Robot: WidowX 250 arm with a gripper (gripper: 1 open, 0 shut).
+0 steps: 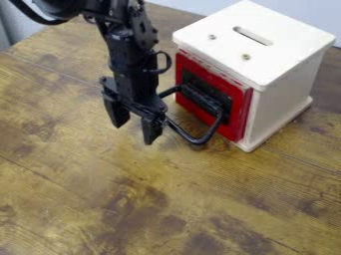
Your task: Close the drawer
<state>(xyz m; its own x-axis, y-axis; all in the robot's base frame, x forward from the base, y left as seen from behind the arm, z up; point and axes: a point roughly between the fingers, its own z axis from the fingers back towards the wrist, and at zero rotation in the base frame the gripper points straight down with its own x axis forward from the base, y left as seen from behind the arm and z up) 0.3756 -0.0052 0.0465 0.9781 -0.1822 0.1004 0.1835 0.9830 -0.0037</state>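
The red drawer sits in the cream wooden cabinet, its front almost flush with the cabinet face. Its large black wire loop handle sticks out toward the front left, low over the table. My black gripper hangs fingers down just left of the handle, with its right finger close to or touching the loop. The jaws stand open with nothing between them. The drawer's inside is hidden.
The cabinet with a slotted top stands at the back right of the worn wooden table. My arm comes down from the upper left. A grey floor strip shows past the table's far left edge.
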